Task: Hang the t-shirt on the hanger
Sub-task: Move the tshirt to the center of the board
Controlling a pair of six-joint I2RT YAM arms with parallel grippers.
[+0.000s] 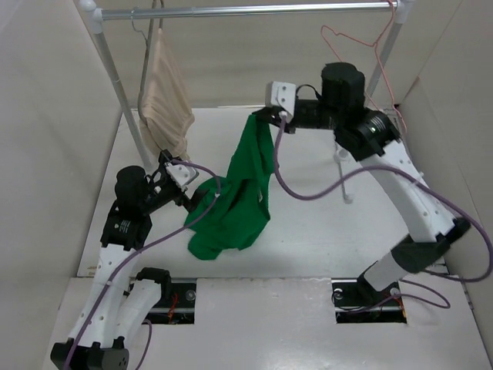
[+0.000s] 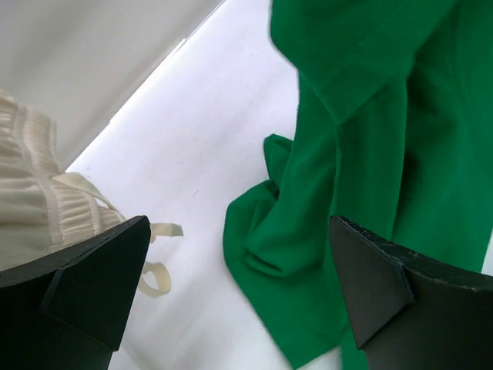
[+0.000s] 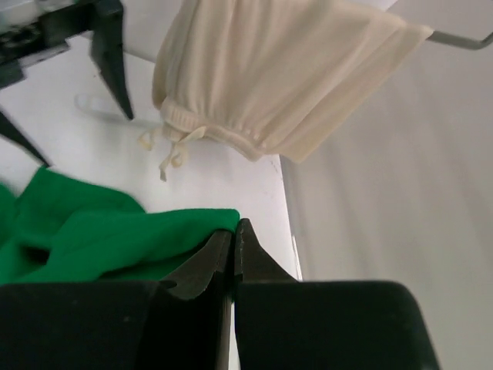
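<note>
Over the tabletop (image 1: pixel 323 231) the t-shirt (image 1: pixel 246 193) hangs lengthwise from its far top edge down to folds bunched on the surface, the hanger (image 1: pixel 356 39) dangling off the rail (image 1: pixel 254 11) to the right and beyond, nearest the right tool (image 1: pixel 269 116) clamped on that top edge, while the left tool (image 1: pixel 183 181) gapes beside the folds

You had the left arm (image 1: pixel 112 270) folded low near its base, with the left gripper (image 2: pixel 239 223) pointed forward and its jaws spread wide. Your right arm (image 1: pixel 408 189) arched high and reached across to the left (elbow well up). The right gripper (image 3: pixel 233 227) was clamped tight on a fold of the t-shirt (image 3: pixel 115 231).
</note>
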